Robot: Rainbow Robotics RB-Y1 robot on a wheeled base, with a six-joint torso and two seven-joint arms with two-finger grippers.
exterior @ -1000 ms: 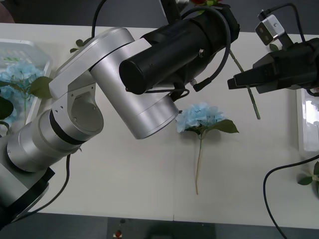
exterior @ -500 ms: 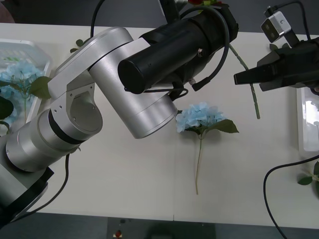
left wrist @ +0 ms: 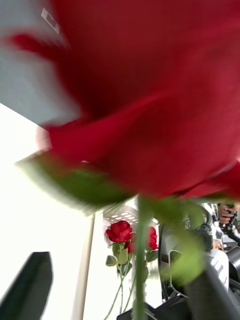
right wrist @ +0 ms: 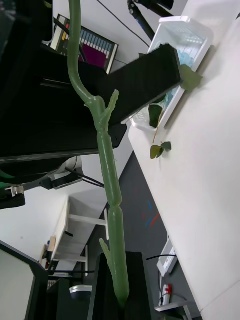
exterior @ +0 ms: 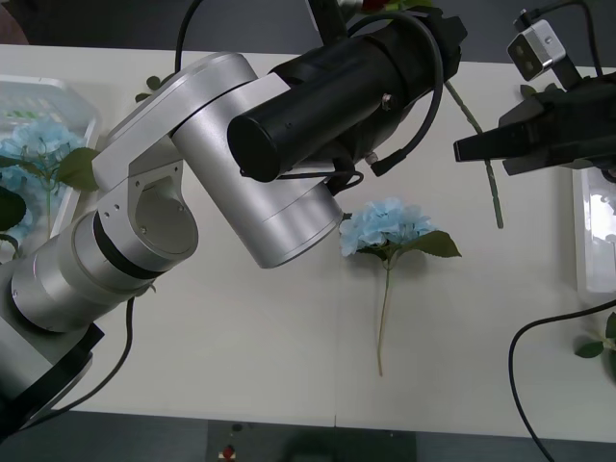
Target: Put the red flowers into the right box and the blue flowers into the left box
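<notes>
A red flower hangs in the air between my two arms. Its bloom (left wrist: 150, 90) looms just in front of the left wrist camera, and its green stem (exterior: 486, 183) slants down over the table. My right gripper (exterior: 460, 149) is shut on the lower stem (right wrist: 107, 165). My left gripper (left wrist: 125, 270), up at the table's far edge, stands open with the upper stem passing between its fingers. One blue flower (exterior: 385, 226) lies mid-table. The left box (exterior: 77, 101) holds blue flowers (exterior: 34, 144). The right box (exterior: 581, 231) sits at the right edge, with red flowers (left wrist: 120, 232) in it.
My big silver left arm (exterior: 221, 173) spans the table's left and middle. Loose leaf sprigs lie near the left box (exterior: 154, 85) and at the right front (exterior: 595, 345). Bare table lies in front of the blue flower.
My right gripper has shifted slightly right and toward the far edge with the stem in it. The left arm and the blue flower have stayed put.
</notes>
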